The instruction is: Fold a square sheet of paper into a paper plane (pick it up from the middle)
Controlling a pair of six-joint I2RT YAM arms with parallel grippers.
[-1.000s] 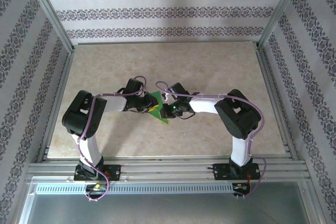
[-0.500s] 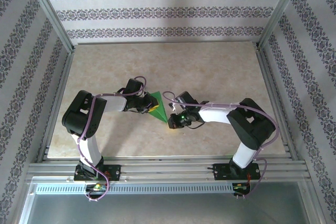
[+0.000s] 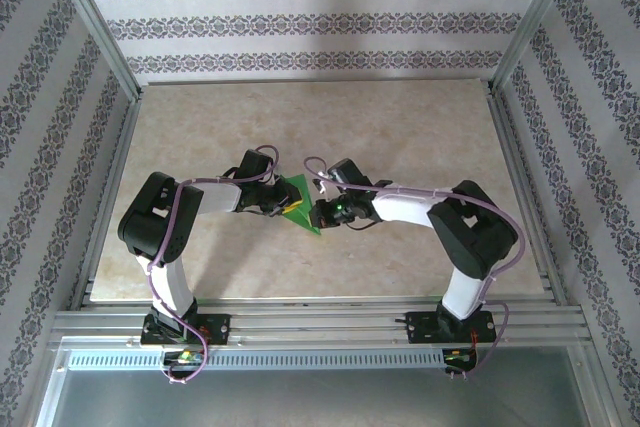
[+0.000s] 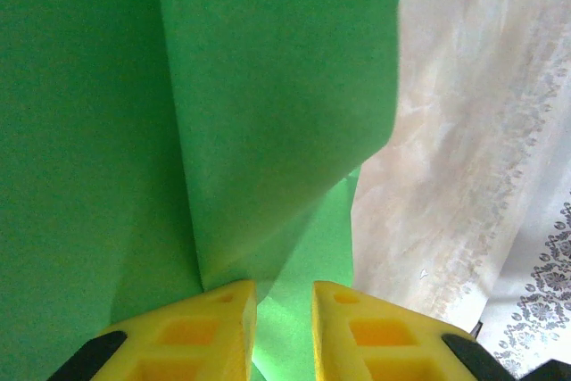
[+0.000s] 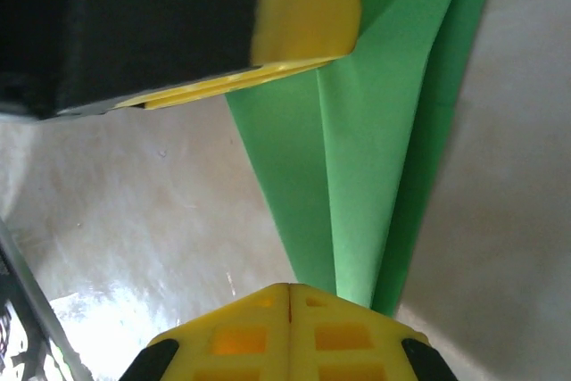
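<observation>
The green paper plane [image 5: 375,176] tapers in layered folds.

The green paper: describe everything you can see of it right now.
The paper is thin, matte and bright green, folded into a long narrow wedge with overlapping layers and lengthwise creases. It lies on the table, narrow end toward the near edge. The left gripper sits over its wide end, jaws slightly apart, green showing in the gap. The right gripper, jaws shut, meets its narrow tip; whether either pinches it is unclear.
</observation>
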